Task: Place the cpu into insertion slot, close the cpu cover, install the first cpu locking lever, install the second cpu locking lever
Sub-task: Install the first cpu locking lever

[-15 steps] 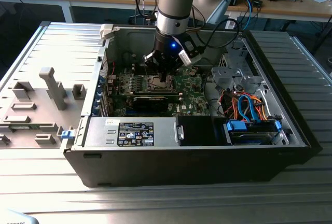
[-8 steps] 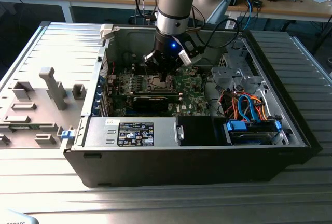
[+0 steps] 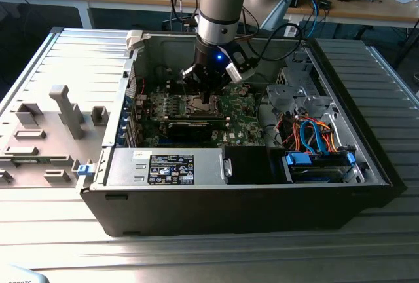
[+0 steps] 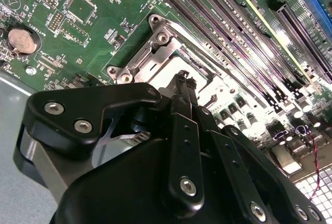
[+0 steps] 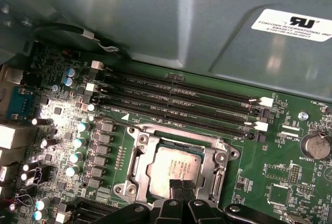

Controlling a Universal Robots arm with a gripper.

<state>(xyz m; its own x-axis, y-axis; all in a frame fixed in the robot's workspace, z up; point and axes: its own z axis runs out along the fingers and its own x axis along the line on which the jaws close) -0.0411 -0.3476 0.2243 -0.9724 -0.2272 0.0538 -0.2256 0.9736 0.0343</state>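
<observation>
Inside the open computer case (image 3: 118, 165): claw (image 5: 181, 186) over the socket.
The cpu (image 5: 174, 168) lies seated in the socket, cpu cover (image 5: 136, 157) framing it; claw fingertips are clenched together, touching the chip's edge.

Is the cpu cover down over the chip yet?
Down. In the first wrist view the cpu cover lies flat, framing the cpu; gripper at its edge.

A white rectangular sticker (image 5: 293, 25) is carrying black print on the grey metal panel (image 5: 155, 22) in the first wrist view. A black-and-white label (image 3: 171, 168) is sitting on the silvery power supply box (image 3: 124, 165). Tiny white lettering is running across the green motherboard (image 5: 280, 151) — too small to read. Faint marks are showing on the small silvery square cpu (image 5: 174, 164) — illegible.
</observation>
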